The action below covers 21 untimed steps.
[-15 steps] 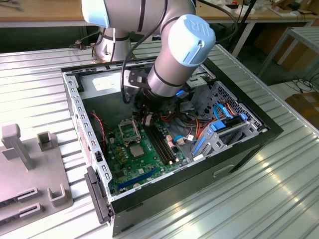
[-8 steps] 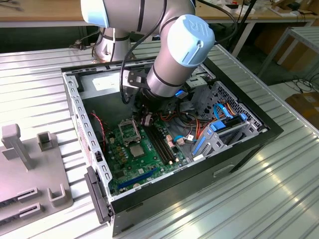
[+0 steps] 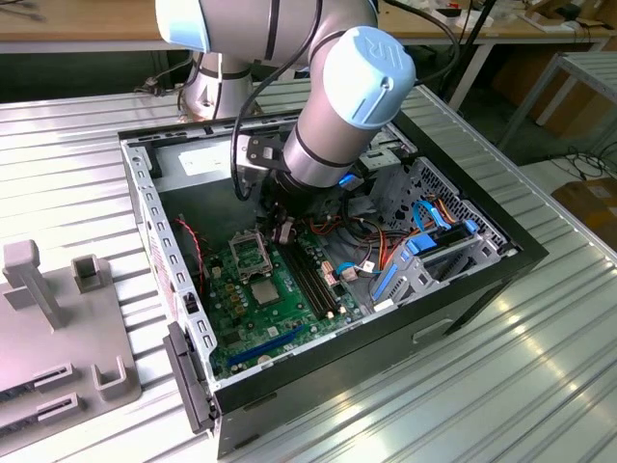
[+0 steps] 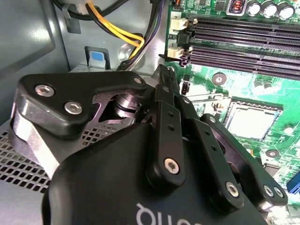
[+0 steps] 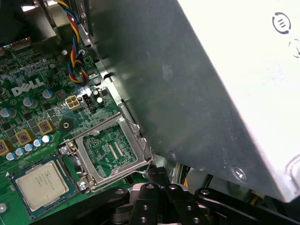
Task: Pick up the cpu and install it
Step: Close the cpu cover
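Observation:
The cpu (image 3: pixel 267 291) (image 4: pixel 252 123) (image 5: pixel 40 186), a small silvery square with a greenish rim, lies flat on the green circuit board (image 3: pixel 241 323) inside the open computer case. Beside it stands the square metal-framed socket (image 3: pixel 253 239) (image 5: pixel 86 164), its window showing green board. My gripper (image 3: pixel 281 230) (image 4: pixel 165 70) (image 5: pixel 158 171) hangs low over the board at the socket frame's far corner, close to the thin wire lever (image 5: pixel 146 161). Its fingers are shut together and I see nothing between them. The cpu lies apart from the fingertips, on the other side of the frame.
Black memory slots (image 3: pixel 313 280) (image 4: pixel 243 42) run alongside the socket. A grey metal box wall (image 5: pixel 187 93) stands close by the gripper. Bundled cables (image 4: pixel 117 33) and a blue-tabbed drive cage (image 3: pixel 434 246) crowd the case. Grey fixtures (image 3: pixel 58 328) sit on the table at the exterior view's left.

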Motion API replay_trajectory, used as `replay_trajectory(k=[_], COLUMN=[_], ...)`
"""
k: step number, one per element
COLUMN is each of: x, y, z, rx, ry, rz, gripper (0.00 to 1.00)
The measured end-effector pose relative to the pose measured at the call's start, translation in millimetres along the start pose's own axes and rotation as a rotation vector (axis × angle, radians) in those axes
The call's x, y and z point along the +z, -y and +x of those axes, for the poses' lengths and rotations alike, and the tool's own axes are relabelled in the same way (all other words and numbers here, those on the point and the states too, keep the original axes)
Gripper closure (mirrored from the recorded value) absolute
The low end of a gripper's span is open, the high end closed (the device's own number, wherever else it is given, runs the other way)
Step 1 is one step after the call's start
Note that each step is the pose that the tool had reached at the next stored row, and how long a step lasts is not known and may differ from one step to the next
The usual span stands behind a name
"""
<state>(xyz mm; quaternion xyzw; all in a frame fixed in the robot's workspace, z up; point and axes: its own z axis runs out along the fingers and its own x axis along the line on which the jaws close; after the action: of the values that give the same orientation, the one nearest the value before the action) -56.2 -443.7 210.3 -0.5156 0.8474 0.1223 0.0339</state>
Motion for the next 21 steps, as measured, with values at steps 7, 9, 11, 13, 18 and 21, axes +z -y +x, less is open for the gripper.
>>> replay_trajectory(k=[7,9,11,13,18,21], x=[-2.0,-3.6,-4.7,-5.3,-7.5,-8.0], y=[-0.4,-0.6,-0.9,-1.0,-1.3,-1.3], z=[-0.4,-0.6,-0.9,-1.1,-1.5,-1.6], rx=[0.000,0.000,0.000,0.000,0.000,0.001], ry=[-0.0001,-0.0002,-0.0002,0.0000,-0.0009,-0.0066], rz=[0.0000,0.0000,-0.0001,-0.0002,-0.0001,0.0024], gripper=[0.89,0.89,0.89,0.89,0.89,0.89])
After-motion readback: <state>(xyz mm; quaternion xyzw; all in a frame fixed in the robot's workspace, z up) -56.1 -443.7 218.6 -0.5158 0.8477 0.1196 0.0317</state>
